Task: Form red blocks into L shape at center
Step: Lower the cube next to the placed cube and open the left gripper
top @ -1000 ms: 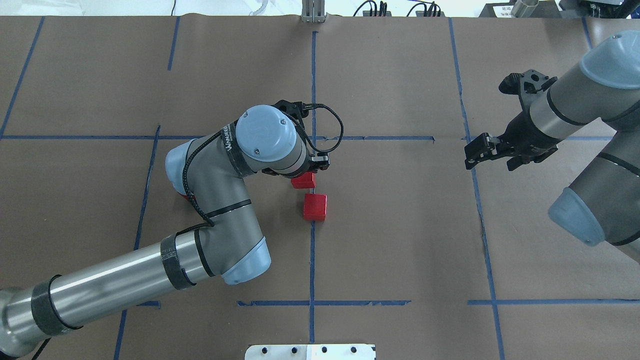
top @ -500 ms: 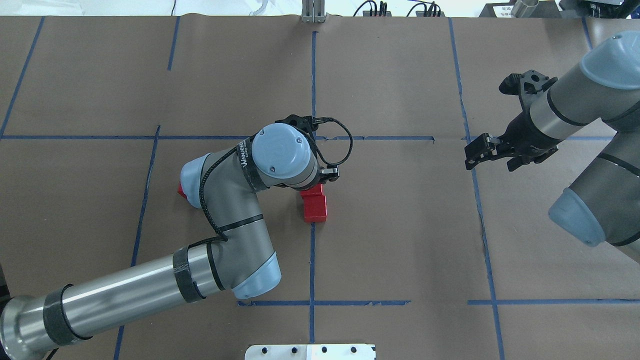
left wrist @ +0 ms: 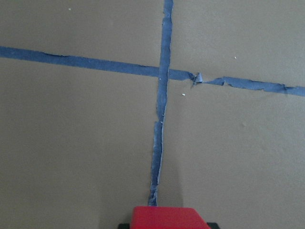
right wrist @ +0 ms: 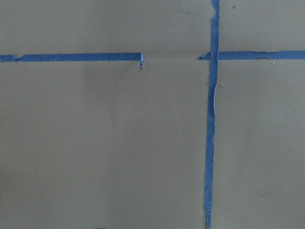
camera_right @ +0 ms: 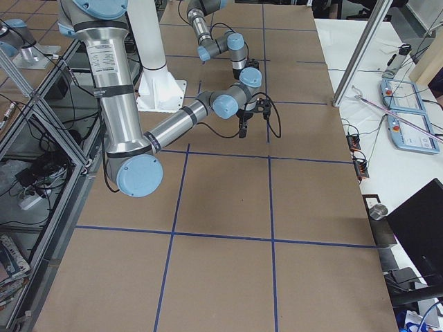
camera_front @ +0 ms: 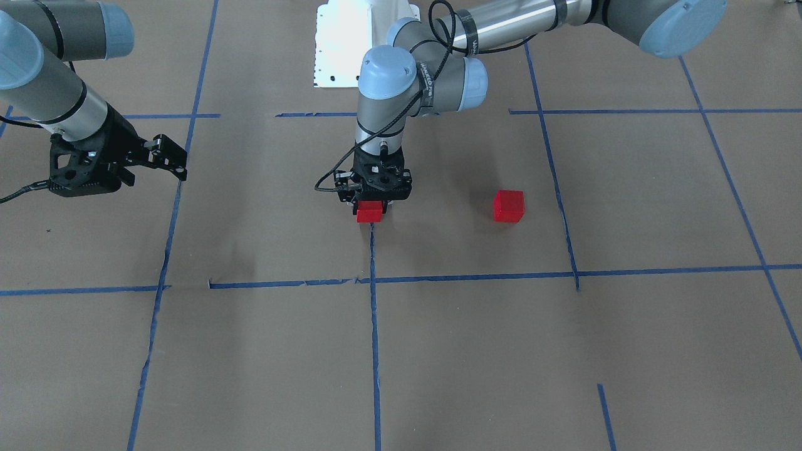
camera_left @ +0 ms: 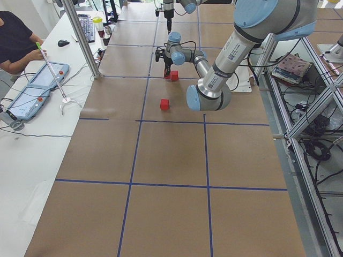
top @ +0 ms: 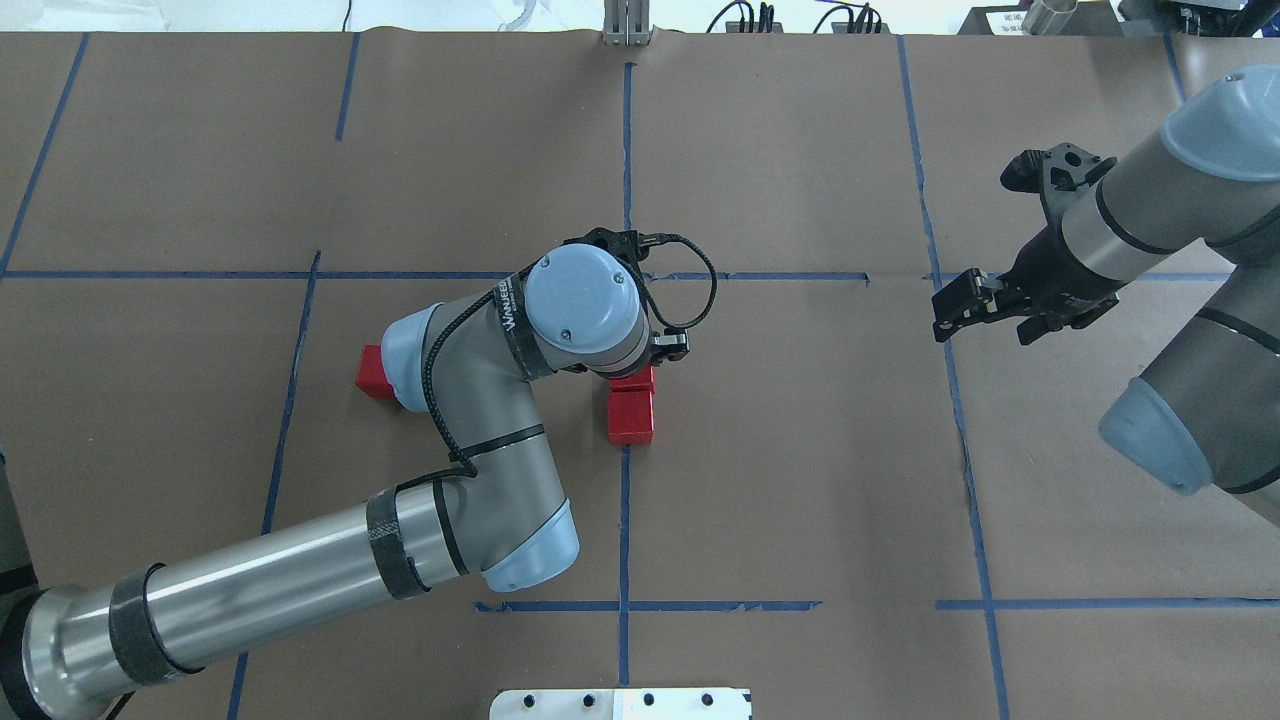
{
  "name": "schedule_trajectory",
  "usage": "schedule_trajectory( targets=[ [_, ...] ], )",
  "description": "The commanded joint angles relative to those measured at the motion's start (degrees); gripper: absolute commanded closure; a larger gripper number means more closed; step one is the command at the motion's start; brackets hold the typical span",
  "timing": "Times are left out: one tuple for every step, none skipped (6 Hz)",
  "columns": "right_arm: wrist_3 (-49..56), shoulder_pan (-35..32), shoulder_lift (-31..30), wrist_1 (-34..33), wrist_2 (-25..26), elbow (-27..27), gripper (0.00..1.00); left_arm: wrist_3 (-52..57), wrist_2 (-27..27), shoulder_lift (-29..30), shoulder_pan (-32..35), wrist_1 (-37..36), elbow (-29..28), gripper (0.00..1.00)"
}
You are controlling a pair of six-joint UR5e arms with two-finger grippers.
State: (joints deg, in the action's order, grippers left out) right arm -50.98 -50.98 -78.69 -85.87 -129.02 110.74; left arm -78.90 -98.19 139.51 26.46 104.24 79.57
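A brown-papered bench (top: 800,480) carries a grid of blue tape (top: 624,520); beside it, a white side table (camera_left: 32,160) holds a keyboard (camera_left: 87,29) and tablet (camera_left: 47,75).

The left arm (top: 280,575) and right arm (top: 1150,200) had silver-grey tubes, pale blue screwed joint caps and black bands, one with white lettering. A black cable (top: 714,287) looped off the left wrist. The left gripper (camera_front: 371,210) and right gripper (camera_front: 178,161) were black, the base (camera_front: 338,44) white.
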Motion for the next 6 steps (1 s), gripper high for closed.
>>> schedule_trajectory(
  targets=[
    [0.00, 0.00, 0.02, 0.00, 0.00, -0.09, 0.00, 0.06, 0.02, -0.29, 0.00, 0.00, 0.06, 0.96],
    [0.00, 0.00, 0.02, -0.09, 0.00, -0.17, 0.00, -0.02, 0.02, -0.38, 0.00, -0.08, 0.15, 0.96],
    [0.17, 0.00, -0.06, 0.00, 0.00, -0.17, 0.00, -0.02, 0.02, -0.30, 0.00, -0.09, 0.15, 0.96],
    [0.09, 0.00, -0.06, -0.09, 0.00, -0.17, 0.00, -0.02, 0.02, -0.38, 0.00, -0.09, 0.24, 0.93],
    [0.09, 0.00, -0.06, -0.09, 0.00, -0.17, 0.00, -0.02, 0.02, -0.47, 0.00, -0.09, 0.24, 0.67],
    [0.18, 0.00, -0.06, -0.09, 0.00, -0.17, 0.00, -0.02, 0.02, -0.38, -0.18, -0.09, 0.24, 0.45]
  ],
)
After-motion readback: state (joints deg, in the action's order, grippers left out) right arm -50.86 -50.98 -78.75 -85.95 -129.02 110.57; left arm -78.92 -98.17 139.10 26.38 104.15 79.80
